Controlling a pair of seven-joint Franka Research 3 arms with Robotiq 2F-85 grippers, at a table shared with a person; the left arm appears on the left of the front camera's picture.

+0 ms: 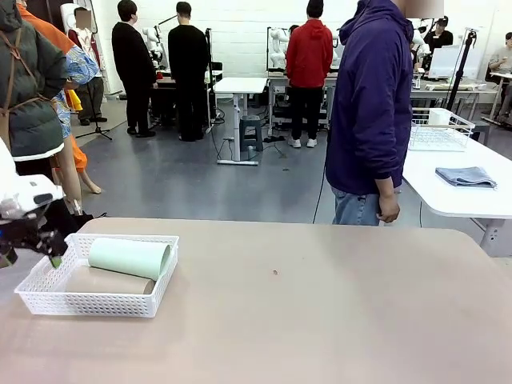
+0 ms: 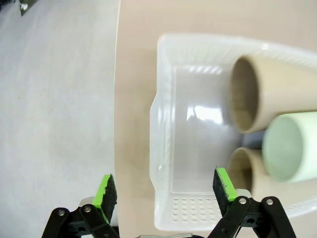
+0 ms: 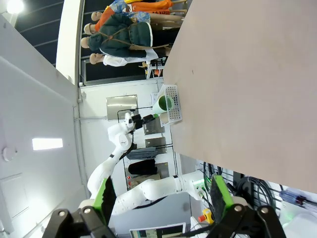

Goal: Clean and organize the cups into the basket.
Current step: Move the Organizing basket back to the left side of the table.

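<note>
Basket [image 1: 48,302] white, latticed; mint cup [image 1: 130,258] atop beige cups [image 2: 277,91].

My left gripper [image 2: 162,191] is black, its linkage studded with silver screws, and my fingers [image 2: 107,191] wear bright green pads. My right gripper [image 3: 161,198] matches, black with green pads. My left arm [image 3: 116,163] is glossy white with rounded joints. Across from me, the person [image 1: 370,104] wears a purple hoodie and blue jeans.

Three cups [image 1: 128,260] lie stacked in the basket [image 1: 48,297], table's [image 1: 320,320] left.
</note>
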